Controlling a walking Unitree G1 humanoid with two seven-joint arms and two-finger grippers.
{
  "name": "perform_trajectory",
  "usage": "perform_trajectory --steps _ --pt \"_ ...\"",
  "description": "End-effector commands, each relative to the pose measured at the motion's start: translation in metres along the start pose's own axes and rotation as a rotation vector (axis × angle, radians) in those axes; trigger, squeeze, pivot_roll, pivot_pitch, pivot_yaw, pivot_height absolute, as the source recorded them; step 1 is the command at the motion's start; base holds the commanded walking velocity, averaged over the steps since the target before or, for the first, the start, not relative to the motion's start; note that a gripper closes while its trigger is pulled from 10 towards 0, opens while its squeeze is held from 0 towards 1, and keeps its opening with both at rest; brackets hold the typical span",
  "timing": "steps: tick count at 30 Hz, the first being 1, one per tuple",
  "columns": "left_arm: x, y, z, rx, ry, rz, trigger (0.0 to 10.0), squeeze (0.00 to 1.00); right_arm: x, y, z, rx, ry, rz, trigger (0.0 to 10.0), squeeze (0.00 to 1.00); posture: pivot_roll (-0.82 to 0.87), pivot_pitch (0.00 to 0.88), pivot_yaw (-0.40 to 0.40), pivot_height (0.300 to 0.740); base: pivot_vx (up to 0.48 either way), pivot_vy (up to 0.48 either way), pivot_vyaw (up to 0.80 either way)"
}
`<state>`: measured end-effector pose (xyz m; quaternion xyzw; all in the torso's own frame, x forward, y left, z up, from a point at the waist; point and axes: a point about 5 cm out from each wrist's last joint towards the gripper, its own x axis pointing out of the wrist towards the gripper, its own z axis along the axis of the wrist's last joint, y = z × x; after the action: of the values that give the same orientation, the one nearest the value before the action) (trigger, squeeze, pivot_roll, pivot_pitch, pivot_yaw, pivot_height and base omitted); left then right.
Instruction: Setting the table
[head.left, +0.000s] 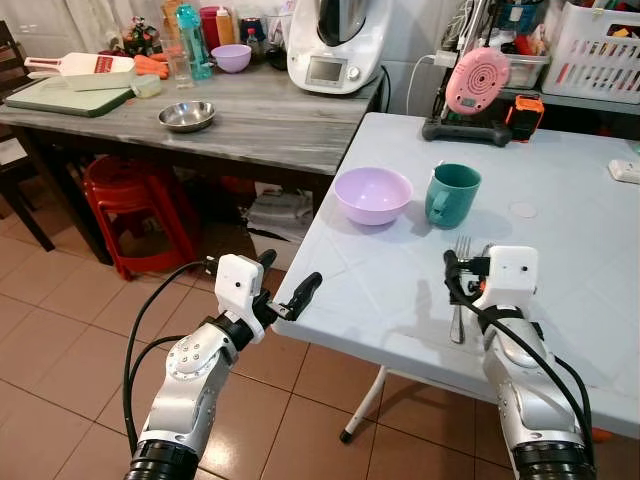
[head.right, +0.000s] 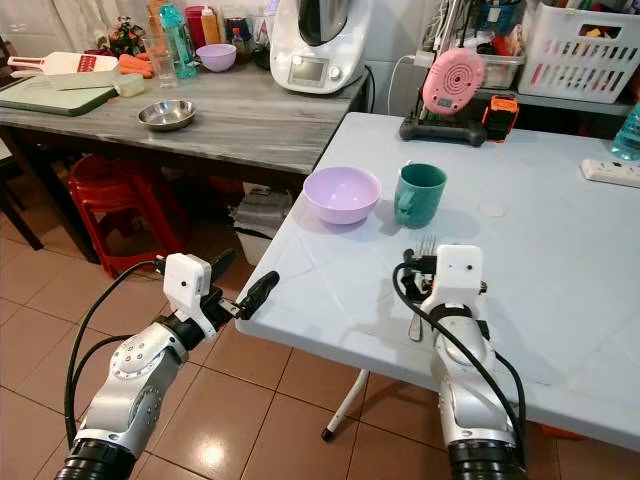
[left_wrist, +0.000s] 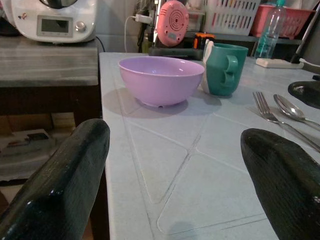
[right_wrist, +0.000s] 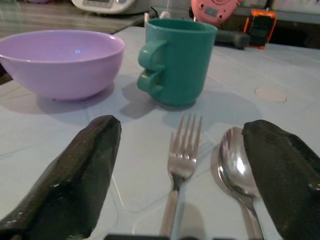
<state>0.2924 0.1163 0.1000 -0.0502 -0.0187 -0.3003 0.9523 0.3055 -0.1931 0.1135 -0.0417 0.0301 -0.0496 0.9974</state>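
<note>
A lavender bowl (head.left: 372, 193) and a teal mug (head.left: 452, 194) stand side by side near the left edge of the pale blue table (head.left: 570, 230). In front of the mug, a fork (right_wrist: 182, 150) and a spoon (right_wrist: 235, 160) lie parallel on the table top. My right gripper (head.left: 468, 262) hovers low over their handles, open, with one finger on either side of the pair. My left gripper (head.left: 288, 275) is open at the table's left edge, a little above the top and pointing towards the bowl, holding nothing.
To the left stands a grey wooden counter (head.left: 260, 110) with a steel bowl (head.left: 186, 116), a white kitchen machine (head.left: 335, 45) and a cutting board (head.left: 70, 95). Red stools (head.left: 135, 205) sit under it. A pink fan (head.left: 477, 80) and a white basket (head.left: 600, 40) are at the table's far end.
</note>
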Motion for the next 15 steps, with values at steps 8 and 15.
perform_trajectory --steps 8,15 --pt "0.003 -0.001 0.004 -0.044 -0.02 0.007 10.0 0.0 -0.008 0.003 0.013 0.013 -0.089 0.007 10.0 1.0 -0.04 0.0 0.035 0.74 0.0 0.0 0.0" --pt "0.002 0.0 0.004 -0.043 -0.019 0.004 10.0 0.0 -0.01 0.006 0.011 0.001 -0.09 0.021 10.0 1.0 -0.05 0.0 0.035 0.74 0.265 0.0 0.0"
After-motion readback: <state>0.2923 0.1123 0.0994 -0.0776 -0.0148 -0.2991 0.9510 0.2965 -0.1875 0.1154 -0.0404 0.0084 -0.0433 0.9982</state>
